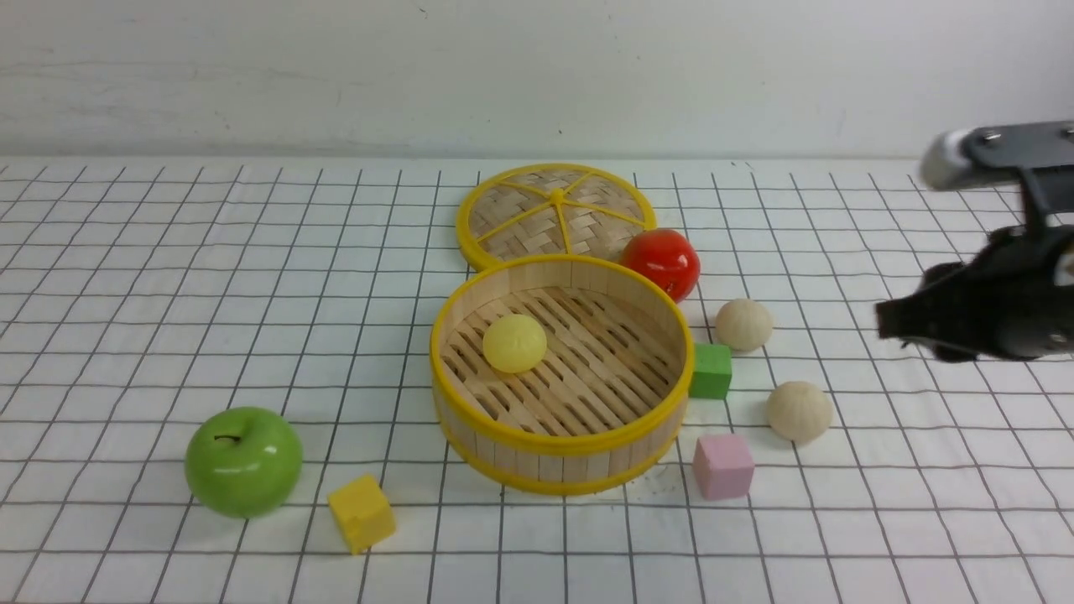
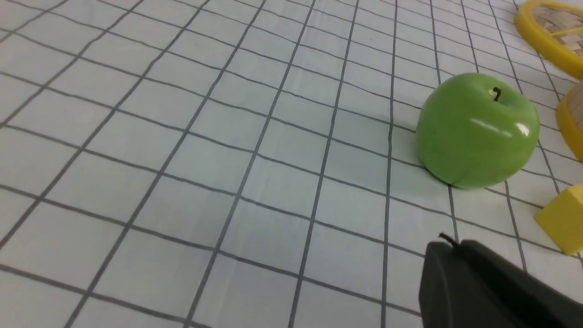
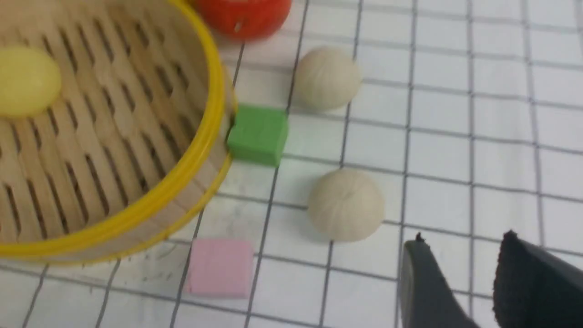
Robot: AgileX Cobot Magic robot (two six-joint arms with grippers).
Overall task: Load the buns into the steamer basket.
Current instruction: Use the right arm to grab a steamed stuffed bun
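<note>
One pale yellow bun [image 1: 514, 342] lies inside the steamer basket [image 1: 558, 440], near the middle of the surface [image 1: 210, 277]. Two cream buns lie outside it, on the side toward the right edge. The far bun [image 1: 742, 324] is by the red apple [image 1: 663, 262]. The near bun [image 1: 799, 411] is closer to the front edge, near the pink cube [image 1: 722, 466].

The right pincer [image 3: 464, 248] hangs well above and to the right of the near bun, open, with nothing in it. The left pincer [image 2: 444, 250] is closed and empty, near the green apple [image 2: 477, 130].

I think the near bun should go next. The pincer should come down with one finger on each side of the bun's fattest part and squeeze softly, because a round ball can roll or pop out. Then it should lift over the yellow rim and let go on a bare bit of floor, not on the yellow bun.

The buns look dull and round, with faint ridges. The basket has a wall of wooden strips and a floor of slats with gaps. The apples are shiny.
</note>
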